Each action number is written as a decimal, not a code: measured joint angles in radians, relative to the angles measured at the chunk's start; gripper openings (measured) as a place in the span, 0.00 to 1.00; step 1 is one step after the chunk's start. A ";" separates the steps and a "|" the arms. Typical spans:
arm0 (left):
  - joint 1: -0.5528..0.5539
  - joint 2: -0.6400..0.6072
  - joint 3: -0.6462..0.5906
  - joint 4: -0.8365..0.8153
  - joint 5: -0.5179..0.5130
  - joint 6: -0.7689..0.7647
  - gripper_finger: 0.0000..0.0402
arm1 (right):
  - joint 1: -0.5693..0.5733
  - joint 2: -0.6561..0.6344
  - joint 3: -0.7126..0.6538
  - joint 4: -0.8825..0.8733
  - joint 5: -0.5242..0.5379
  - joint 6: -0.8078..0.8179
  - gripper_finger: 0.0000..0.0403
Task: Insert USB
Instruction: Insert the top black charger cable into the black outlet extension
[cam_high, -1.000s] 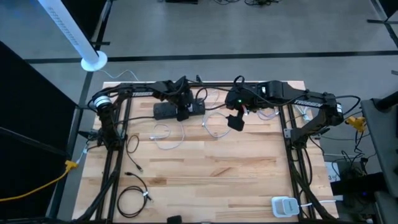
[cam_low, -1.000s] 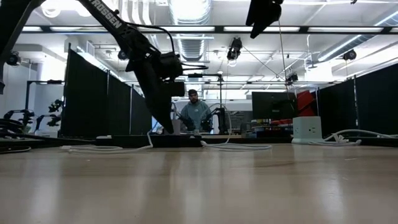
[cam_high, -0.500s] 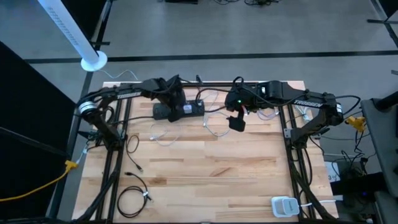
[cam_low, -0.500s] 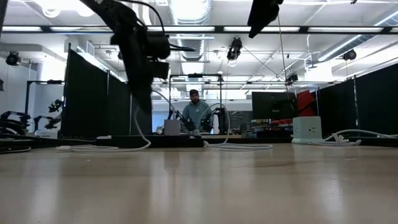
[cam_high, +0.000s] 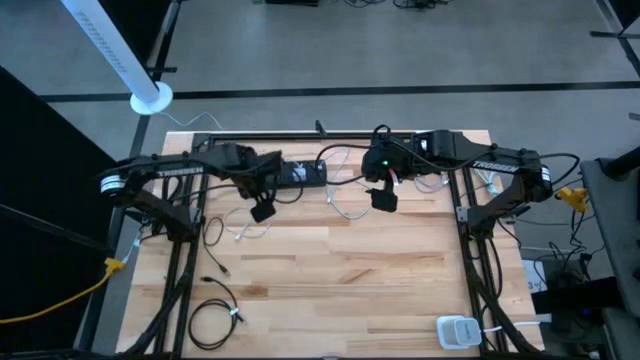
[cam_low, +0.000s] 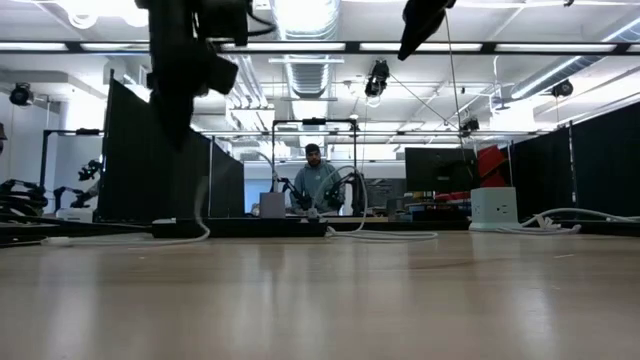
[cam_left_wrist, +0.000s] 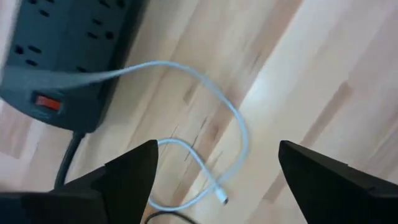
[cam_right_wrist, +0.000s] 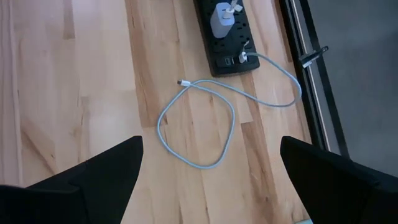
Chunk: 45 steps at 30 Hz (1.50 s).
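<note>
High view: black power strip at the table's far edge, one white USB cable plugged into its end. Second white cable looped on the wood nearby, its plug lying free. Left gripper hovers near the strip, jaws spread, empty. Right gripper likewise raised, spread, empty.

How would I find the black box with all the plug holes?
Look along the far edge of the wooden table, midway between the two arms. The power strip lies flat there, a long dark bar. Unlike the thin white cables nearby, it has a red switch.
</note>
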 joint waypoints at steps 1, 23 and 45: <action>-0.011 -0.004 0.000 0.017 -0.014 -0.043 0.79 | 0.000 0.000 -0.003 0.000 0.000 -0.005 0.90; -0.530 -0.055 -0.110 -0.141 0.157 -0.246 0.78 | 0.208 -0.043 -0.308 0.056 -0.134 0.232 0.90; -0.679 -0.031 -0.505 -0.048 0.146 0.136 0.78 | 0.573 -0.030 -0.427 0.090 -0.077 1.082 0.90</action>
